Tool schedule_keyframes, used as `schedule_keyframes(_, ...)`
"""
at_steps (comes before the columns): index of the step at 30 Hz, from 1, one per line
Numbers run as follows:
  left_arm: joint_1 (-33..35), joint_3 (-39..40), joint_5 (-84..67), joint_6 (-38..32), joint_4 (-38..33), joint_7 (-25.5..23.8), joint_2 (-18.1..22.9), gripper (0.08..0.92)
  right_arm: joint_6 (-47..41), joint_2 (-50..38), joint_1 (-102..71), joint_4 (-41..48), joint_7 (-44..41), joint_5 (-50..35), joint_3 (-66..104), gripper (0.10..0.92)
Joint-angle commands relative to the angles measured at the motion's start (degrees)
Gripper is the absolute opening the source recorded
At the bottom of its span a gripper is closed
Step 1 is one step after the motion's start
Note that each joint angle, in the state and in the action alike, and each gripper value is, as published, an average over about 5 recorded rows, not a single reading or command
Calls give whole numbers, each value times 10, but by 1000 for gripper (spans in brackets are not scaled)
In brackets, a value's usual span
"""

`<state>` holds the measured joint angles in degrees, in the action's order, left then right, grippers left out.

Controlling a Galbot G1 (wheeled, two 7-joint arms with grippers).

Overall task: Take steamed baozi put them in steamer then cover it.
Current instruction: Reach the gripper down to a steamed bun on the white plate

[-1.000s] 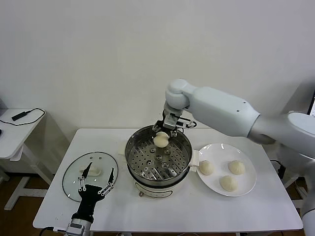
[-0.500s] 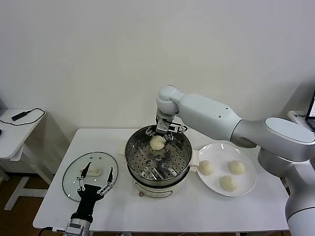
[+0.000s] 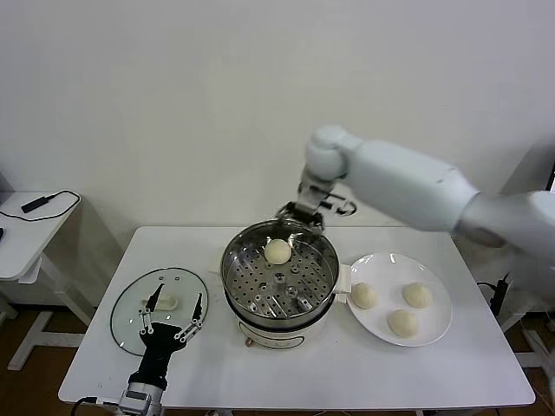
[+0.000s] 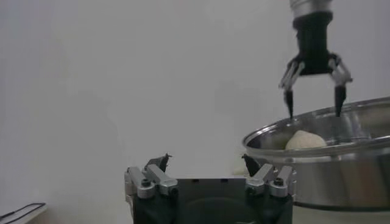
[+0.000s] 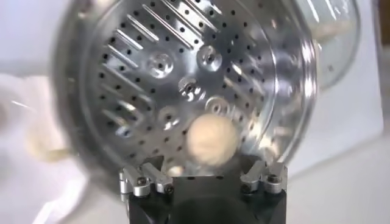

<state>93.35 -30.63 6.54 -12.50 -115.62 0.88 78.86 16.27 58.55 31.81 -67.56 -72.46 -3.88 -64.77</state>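
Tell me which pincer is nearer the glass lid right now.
Left. The left pincer hangs open over the near edge of the glass lid. The right pincer, open and empty, sits above the steamer's far rim, across the pot from the lid.

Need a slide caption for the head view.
Right pincer open above the steamer, one baozi on its tray, three on the plate.

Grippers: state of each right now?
Left gripper: open, empty, over the glass lid.
Right gripper: open, empty, above the steamer; one baozi lies inside.
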Motion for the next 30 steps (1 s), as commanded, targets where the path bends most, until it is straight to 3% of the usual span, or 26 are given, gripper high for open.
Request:
schedule_keyframes(1,-1,4,1,1,0,1,-1,823,-171,-170,74,-14,20,-208,-130,823)
schedule_keyframes(7,-1,3,1,1,-1,2,0,823,-201,-191,-13,-7,59,-219,-147,823)
schedule_keyframes(14,4,1,0,0,-3,2,1,823,-210,-157,-126,26,108,-186,-99,823)
schedule_keyframes(30,9,0,2,-4,0,3,5,823,-199,-98,-202,90,128,-140,-46,823)
